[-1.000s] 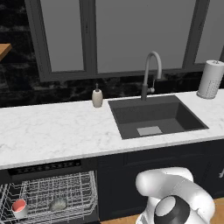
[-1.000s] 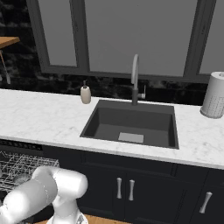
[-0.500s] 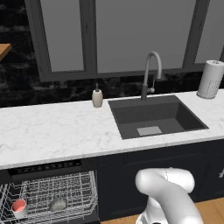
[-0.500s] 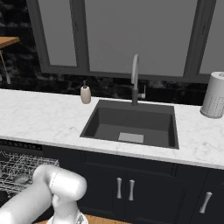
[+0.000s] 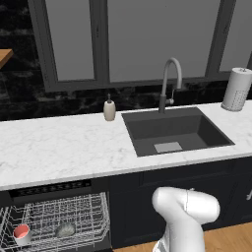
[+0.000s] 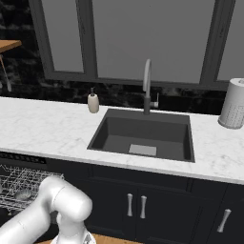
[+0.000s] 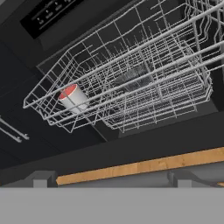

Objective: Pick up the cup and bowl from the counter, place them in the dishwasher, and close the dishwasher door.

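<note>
Gripper (image 7: 109, 181) jaws spread wide, holding nothing; red-topped white cylindrical cup (image 7: 73, 97) and shallow grey metallic bowl (image 7: 133, 75) sit apart in the pulled-out silvery wire dishwasher rack (image 7: 183, 92)

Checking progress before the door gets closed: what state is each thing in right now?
cup: upright in the rack
bowl: in the rack, beside the cup
rack: pulled out
dishwasher: open
gripper: open, empty
sink: empty
</note>
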You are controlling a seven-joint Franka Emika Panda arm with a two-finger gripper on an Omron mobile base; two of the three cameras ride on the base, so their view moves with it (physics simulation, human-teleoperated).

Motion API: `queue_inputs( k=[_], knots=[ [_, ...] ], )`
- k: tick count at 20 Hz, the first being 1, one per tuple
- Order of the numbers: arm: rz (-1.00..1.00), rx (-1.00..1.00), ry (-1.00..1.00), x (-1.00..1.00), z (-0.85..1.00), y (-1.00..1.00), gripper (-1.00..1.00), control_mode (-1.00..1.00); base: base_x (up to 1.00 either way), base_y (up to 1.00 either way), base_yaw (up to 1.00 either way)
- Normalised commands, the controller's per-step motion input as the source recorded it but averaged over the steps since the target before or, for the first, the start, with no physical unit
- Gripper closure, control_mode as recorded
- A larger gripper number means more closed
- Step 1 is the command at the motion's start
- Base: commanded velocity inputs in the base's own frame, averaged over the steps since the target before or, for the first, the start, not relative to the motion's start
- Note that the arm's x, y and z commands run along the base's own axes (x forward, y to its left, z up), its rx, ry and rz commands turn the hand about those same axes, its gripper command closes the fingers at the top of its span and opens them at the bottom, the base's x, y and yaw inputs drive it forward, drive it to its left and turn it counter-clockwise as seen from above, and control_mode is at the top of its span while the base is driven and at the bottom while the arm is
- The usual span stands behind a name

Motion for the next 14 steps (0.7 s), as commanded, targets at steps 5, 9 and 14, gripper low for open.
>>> queue_inputs(
  k=[5, 9, 14],
  knots=[
    [-0.13, -0.04, -0.01, 0.0, -0.48, 0.8, -1.0, -1.0, 0.0, 0.0, 0.0],
    [-0.1, 0.0, -0.14, 0.0, -0.82, 0.71, -1.0, -1.0, 0.0, 0.0, 0.0],
    [-0.16, 0.0, -0.31, -0.43, -0.92, 0.44, -1.0, -1.0, 0.0, 0.0, 0.0]
  ],
)
